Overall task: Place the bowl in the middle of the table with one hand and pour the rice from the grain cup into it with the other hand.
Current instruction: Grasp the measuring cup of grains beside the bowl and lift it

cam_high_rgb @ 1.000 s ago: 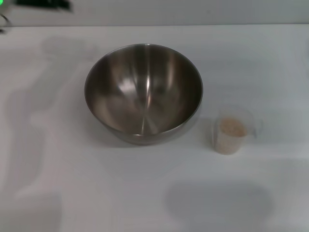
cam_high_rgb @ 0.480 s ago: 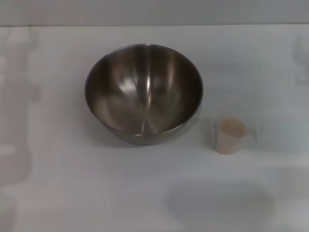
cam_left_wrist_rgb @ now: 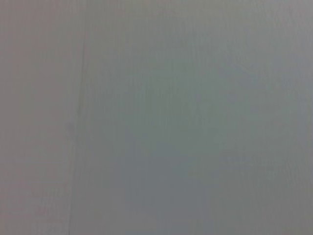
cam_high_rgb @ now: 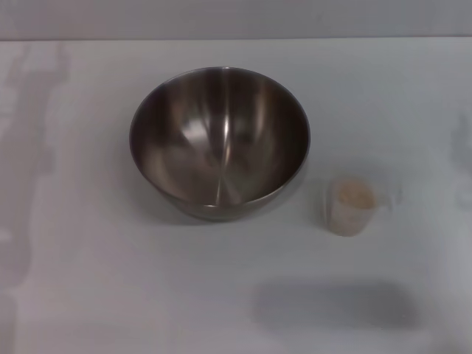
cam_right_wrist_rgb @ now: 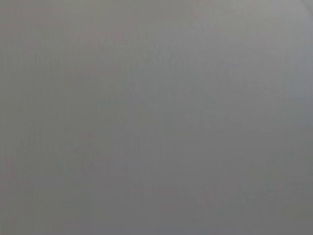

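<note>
1. Two things stand on the table (cam_high_rgb: 88, 295) in the head view: the bowl (cam_high_rgb: 220, 140) and the cup (cam_high_rgb: 352, 206).
2. Around the bowl, bare tabletop opens on every side; the table's far edge runs just beyond the bowl's far rim.
3. Upright, mouth up, the bowl is round, so no long axis shows.
4. Near the bowl's right side, apart from it, the cup stands upright with rice (cam_high_rgb: 355, 194) inside; its handle is too faint to place.
5. Left wrist view: only a plain grey surface.
6. Right wrist view: the same plain grey.
7. The left claw is part open; the right claw does not appear, so I cannot tell whether it is spread or pressed together.
</note>
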Controlling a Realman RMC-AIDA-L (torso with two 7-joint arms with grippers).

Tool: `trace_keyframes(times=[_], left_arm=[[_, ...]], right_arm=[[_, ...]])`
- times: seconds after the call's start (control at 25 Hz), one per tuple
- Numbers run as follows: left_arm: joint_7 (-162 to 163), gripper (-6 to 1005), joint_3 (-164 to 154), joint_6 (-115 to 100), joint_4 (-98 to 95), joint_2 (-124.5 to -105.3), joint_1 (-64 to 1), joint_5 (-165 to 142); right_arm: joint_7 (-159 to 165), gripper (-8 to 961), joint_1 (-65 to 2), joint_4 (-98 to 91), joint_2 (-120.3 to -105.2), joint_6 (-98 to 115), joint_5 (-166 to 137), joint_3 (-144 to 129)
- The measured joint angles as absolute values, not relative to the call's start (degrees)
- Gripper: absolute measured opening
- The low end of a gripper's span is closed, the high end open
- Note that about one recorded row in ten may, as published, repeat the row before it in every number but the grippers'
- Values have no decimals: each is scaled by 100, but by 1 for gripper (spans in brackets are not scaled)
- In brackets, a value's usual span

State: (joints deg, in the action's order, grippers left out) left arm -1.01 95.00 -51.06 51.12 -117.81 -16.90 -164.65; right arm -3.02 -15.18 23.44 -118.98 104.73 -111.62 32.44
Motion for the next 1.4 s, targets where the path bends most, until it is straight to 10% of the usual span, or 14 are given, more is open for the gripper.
trace_keyframes(times=[0.56, 1.4], left_arm=[[-99, 592, 9555, -5123, 4576, -11679, -2014, -16537], [-178, 599, 9650, -5346, 4145, -11707, -2183, -16541]], right_arm=[[-1030, 472, 98, 2978, -11912, 10206, -11110, 1937], [-1357, 472, -16, 2478, -11959, 9059, -11096, 1297]])
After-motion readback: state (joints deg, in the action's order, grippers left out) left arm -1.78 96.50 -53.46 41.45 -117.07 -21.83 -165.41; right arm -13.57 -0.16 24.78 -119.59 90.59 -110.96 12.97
